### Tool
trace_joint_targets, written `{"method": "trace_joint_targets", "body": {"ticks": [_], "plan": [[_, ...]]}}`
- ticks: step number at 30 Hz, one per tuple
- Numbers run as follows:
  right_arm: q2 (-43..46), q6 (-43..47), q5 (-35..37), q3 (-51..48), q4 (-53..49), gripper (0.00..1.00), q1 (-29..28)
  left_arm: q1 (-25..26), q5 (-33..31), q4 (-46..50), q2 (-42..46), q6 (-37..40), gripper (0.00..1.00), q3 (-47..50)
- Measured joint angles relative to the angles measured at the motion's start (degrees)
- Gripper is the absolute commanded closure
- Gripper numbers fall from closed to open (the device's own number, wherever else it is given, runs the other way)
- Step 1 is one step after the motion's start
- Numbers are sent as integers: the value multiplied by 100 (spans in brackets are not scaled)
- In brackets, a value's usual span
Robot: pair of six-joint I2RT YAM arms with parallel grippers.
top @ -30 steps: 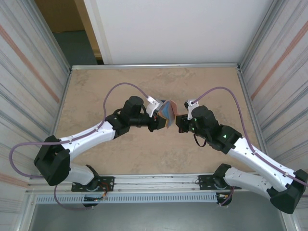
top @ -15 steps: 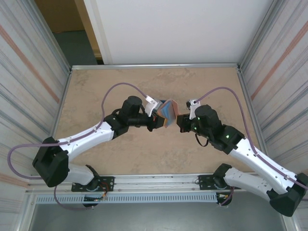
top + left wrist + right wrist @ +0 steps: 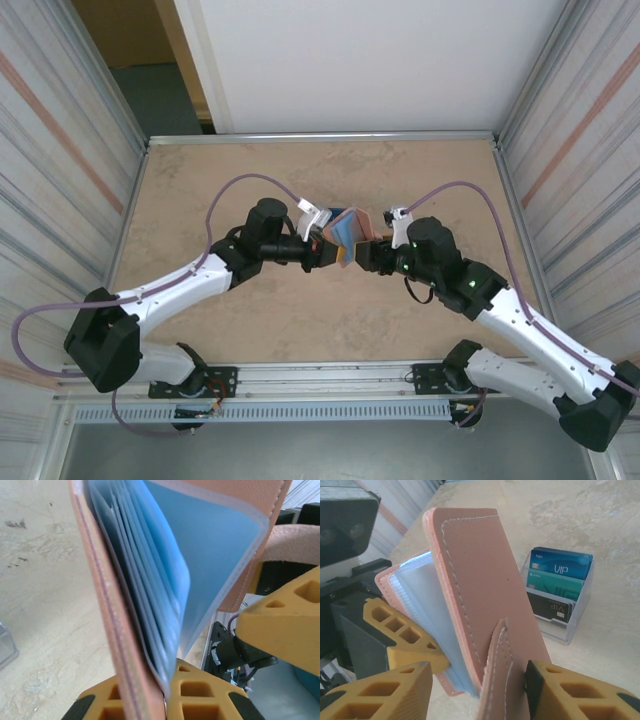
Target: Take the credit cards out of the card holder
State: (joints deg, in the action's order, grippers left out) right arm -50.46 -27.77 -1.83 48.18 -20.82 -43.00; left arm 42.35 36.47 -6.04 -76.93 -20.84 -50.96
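Note:
The tan card holder (image 3: 349, 231) hangs above the table between the two arms, fanned open. My left gripper (image 3: 170, 690) is shut on one cover and the pale blue sleeves (image 3: 165, 580). Whether cards sit in those sleeves I cannot tell. My right gripper (image 3: 476, 672) is open around the other cover (image 3: 480, 580) and its strap tab (image 3: 502, 680). The right pad (image 3: 534, 680) is by the strap, and the left finger (image 3: 395, 692) stands clear. A blue, a teal and a black credit card (image 3: 560, 577) stand in a clear plastic stand (image 3: 567, 630) on the table behind.
The beige table (image 3: 200, 190) is walled by metal rails and corrugated panels left and right. A corner of the clear stand (image 3: 6, 650) shows at the left edge of the left wrist view. Purple cables (image 3: 250, 182) arch over both arms.
My right gripper, shut before, has opened around the holder's cover. The left arm has drawn slightly left, and the holder's covers stand further apart.

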Motion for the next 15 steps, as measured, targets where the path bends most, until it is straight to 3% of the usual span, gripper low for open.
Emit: {"method": "trace_joint_targets", "body": {"ticks": [8,15], "plan": [[-323,173,-52,2,-2,39,0,-87,516,225,-94,9,100,-61],[-509,173,-129,4,0,43,17,-118,804,330,-177,4,100,-116]]}}
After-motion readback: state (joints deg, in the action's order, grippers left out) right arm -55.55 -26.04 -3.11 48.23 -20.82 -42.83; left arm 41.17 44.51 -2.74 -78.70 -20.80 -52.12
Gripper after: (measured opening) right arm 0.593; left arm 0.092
